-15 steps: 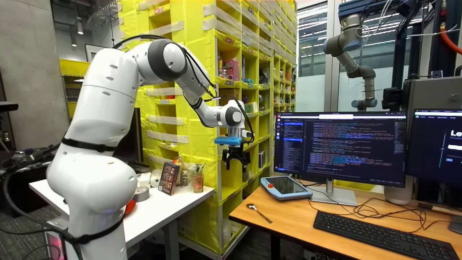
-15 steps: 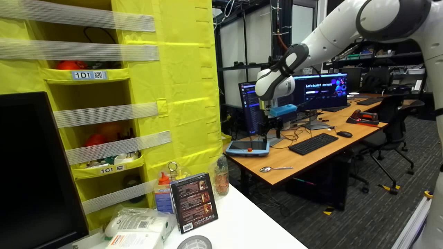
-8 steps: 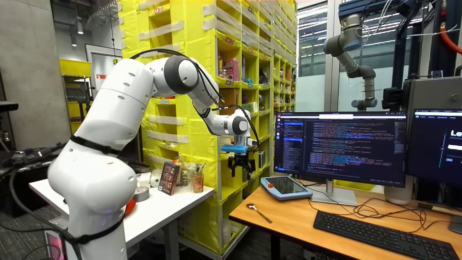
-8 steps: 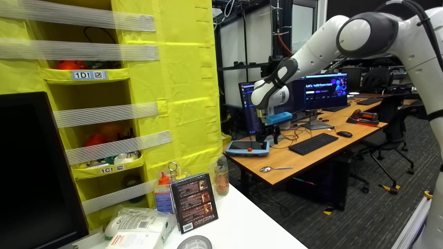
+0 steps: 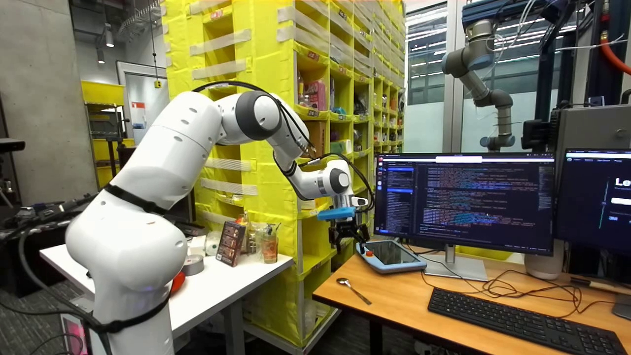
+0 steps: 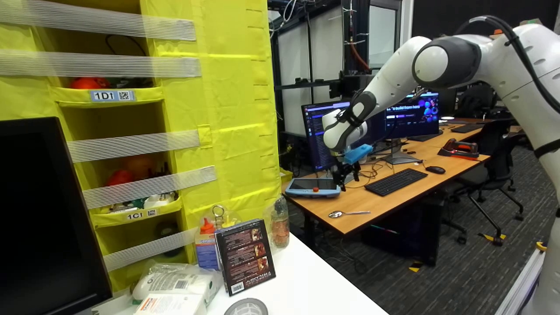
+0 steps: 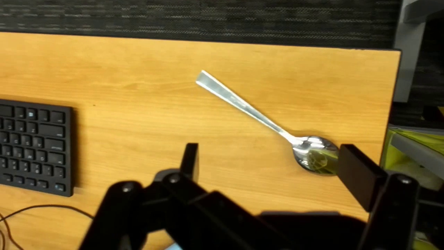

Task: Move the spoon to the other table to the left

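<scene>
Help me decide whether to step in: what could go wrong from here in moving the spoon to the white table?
The spoon lies flat on the wooden desk, at an angle to the open gripper in the wrist view, so a grip might slip. The tablet looks close to the gripper in both exterior views and could get bumped. A gap separates the wooden desk from the white table; a loosely held spoon could fall there.

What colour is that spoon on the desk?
The spoon is shiny silver, seen best in the wrist view.
</scene>
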Robot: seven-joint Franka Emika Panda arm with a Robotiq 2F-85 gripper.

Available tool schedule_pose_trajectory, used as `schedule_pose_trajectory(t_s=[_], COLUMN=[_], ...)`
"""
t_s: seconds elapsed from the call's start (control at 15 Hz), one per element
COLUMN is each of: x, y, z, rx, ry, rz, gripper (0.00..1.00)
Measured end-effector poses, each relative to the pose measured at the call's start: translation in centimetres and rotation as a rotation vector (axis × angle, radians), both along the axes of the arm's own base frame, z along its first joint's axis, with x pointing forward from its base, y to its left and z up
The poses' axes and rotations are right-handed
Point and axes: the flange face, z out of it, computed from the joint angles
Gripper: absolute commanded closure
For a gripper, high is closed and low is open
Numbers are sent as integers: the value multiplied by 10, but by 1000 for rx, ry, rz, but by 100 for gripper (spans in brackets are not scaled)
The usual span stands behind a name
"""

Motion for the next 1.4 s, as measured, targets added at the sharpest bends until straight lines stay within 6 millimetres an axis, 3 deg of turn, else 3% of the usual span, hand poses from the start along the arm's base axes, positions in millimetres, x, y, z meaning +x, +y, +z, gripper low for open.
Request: schedule_pose_trajectory(t_s=[0.27,0.53,0.73,1.4], x=[8,14,13,13], y=[-5,13,28,28], z=[-2,-3,-21,-27], rx=[-46,-2,51,53], ry=[-13,0,36,42], rz=[57,154,176,176], gripper=[0,0,0,0])
